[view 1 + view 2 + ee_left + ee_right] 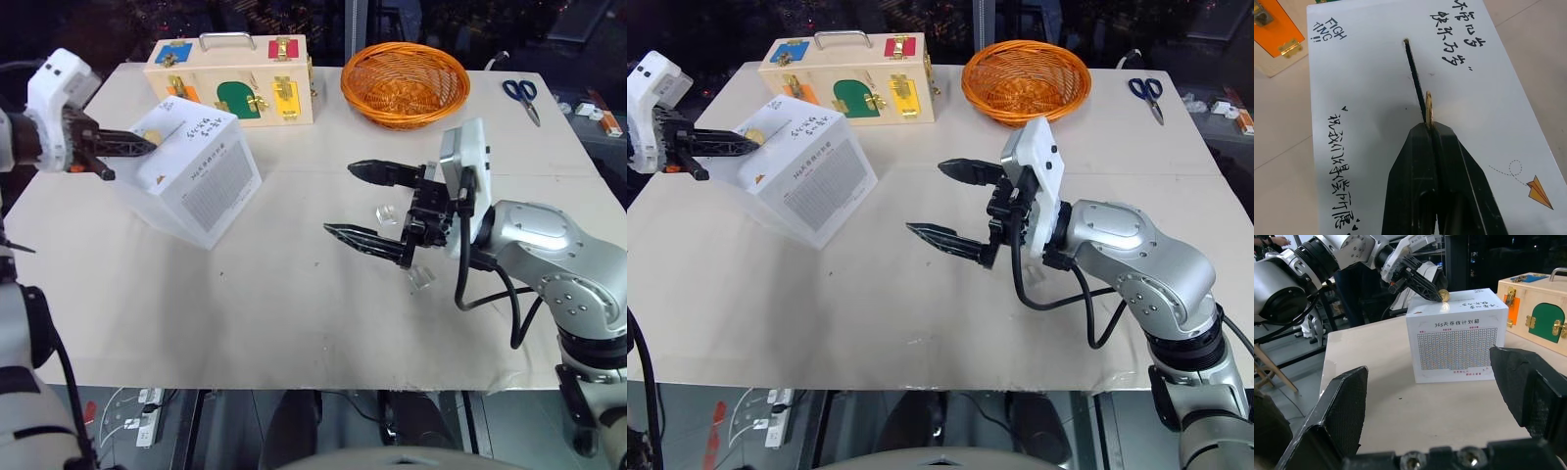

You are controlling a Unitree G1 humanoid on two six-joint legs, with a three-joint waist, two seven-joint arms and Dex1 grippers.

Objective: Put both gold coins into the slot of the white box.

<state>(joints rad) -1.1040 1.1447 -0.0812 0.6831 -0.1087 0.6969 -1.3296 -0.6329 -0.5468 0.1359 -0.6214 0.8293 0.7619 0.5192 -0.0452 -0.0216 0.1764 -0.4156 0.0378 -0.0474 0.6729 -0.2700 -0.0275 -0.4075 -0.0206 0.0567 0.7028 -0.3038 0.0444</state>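
The left pincer (1431, 128) pinches a small shiny gold coin (1429, 107) on edge at the thin dark slot (1414, 73) in the handwritten top of the white cube-like cardboard box (191, 176), which stands on the beige tabletop (294, 313). The right pincer (364, 202) hovers spread wide, well apart from the box, near small clear plastic blocks (387, 212).

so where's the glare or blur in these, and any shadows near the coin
Left wrist view: the gold coin is sharp, the left gripper's fingers softly blurred, and a faint shadow lies on the white box beside the slot. Right wrist view: the right gripper's fingers are out of focus. Left eye view: the background is dark.
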